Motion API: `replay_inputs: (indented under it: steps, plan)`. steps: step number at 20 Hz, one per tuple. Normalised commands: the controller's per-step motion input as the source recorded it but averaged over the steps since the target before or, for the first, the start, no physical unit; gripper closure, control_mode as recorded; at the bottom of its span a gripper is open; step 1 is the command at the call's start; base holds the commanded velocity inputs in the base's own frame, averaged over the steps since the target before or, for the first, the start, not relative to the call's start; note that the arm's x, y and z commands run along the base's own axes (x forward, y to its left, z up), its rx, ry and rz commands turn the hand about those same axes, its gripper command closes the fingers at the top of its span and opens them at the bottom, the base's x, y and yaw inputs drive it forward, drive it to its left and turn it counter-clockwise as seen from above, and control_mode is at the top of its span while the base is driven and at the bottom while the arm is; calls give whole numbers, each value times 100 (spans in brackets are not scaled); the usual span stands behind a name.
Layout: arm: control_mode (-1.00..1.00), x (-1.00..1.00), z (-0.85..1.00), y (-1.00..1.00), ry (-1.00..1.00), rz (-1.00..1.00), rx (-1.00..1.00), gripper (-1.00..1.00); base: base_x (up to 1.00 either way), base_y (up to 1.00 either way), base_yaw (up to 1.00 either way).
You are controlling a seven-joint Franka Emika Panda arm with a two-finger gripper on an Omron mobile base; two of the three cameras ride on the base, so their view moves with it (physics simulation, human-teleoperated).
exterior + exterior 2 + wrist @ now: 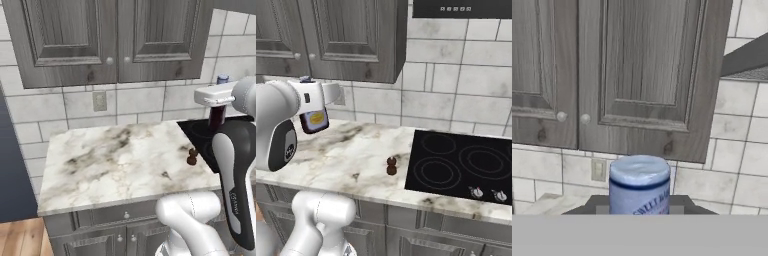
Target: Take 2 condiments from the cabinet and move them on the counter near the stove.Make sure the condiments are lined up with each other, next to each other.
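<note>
My gripper is shut on the slim dark bottle, holding it upright in the air above the counter's right part, near the stove. The bottle's blue-white cap sits low in the hand view; the bottle shows a yellow label under the gripper. The squat red-brown shaker stands on the white marble counter, just left of the black cooktop; the shaker is apart from the bottle. The grey cabinet has both doors shut.
A wall outlet sits on the tiled backsplash below the cabinet. Silver knobs line the cooktop's front edge. A range hood hangs above the stove. Grey drawer fronts run under the counter.
</note>
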Motion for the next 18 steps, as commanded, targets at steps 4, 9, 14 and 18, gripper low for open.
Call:
replay_inputs:
  steps: [4,9,14,18]
  plan:
    - [100,0,0,0,0,0,0,100,55,19,0]
    - [100,0,0,0,0,0,0,100,79,0,0]
    - [100,0,0,0,0,0,0,100,49,0,0]
    - [-100,0,0,0,1,0,0,100,2,0,0]
